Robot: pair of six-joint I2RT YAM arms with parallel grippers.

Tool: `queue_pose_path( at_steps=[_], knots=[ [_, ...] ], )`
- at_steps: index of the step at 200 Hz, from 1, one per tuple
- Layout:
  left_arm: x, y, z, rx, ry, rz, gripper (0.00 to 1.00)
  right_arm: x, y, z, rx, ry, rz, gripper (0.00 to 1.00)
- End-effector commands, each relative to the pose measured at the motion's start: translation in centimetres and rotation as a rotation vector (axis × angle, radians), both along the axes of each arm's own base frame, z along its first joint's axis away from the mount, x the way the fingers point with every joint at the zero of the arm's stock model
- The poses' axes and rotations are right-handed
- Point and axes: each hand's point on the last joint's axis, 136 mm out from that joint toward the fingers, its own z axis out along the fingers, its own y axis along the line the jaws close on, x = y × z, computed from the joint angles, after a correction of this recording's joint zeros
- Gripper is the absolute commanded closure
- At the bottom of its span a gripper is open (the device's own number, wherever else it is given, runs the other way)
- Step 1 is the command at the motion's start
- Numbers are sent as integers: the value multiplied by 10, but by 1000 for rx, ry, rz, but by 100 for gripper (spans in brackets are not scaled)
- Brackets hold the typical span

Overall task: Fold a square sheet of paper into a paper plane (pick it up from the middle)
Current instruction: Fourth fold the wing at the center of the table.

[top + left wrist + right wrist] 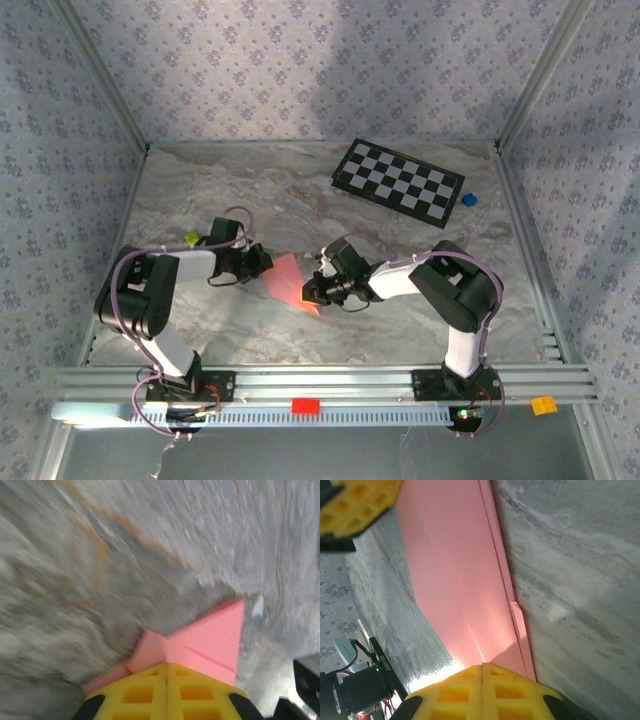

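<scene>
Mid-fold, I'd say: the thin, creased pink-red paper sheet point(288, 281) lies between the arms on the middle of the marbled grey tabletop point(290, 215). The left gripper point(262, 262) pinches one end, the right gripper point(314, 290) the other. The next move needs only the left to travel. The fold count is unclear; the left wrist view is blurred.

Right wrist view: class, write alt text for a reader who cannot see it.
The right gripper, shut, pinches the folded pink paper, which stretches away toward the left gripper at top left. Grey marbled table lies alongside.
</scene>
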Motion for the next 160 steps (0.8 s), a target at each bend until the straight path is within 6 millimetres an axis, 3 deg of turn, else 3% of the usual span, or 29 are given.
queue_pose_path(
  at_steps=[1,37,60,85,112,137,160],
  knots=[
    [14,21,-2,37,4,34,94,-32,-42,-58,-214,159,-21,100],
    [18,24,6,7,6,46,93,-29,-39,-54,-200,152,-18,100],
    [16,15,29,-29,-34,40,91,-25,-34,-47,-182,134,-7,100],
    [6,6,53,12,-80,22,89,-22,-32,-38,-180,118,4,100],
    [-11,-1,63,48,-106,28,86,-21,-33,-29,-179,98,10,100],
    [-30,-24,63,28,-117,-8,85,-24,-38,-26,-194,95,11,100],
    [-49,-60,58,13,-115,-79,86,-30,-46,-28,-225,104,2,100]
  ],
)
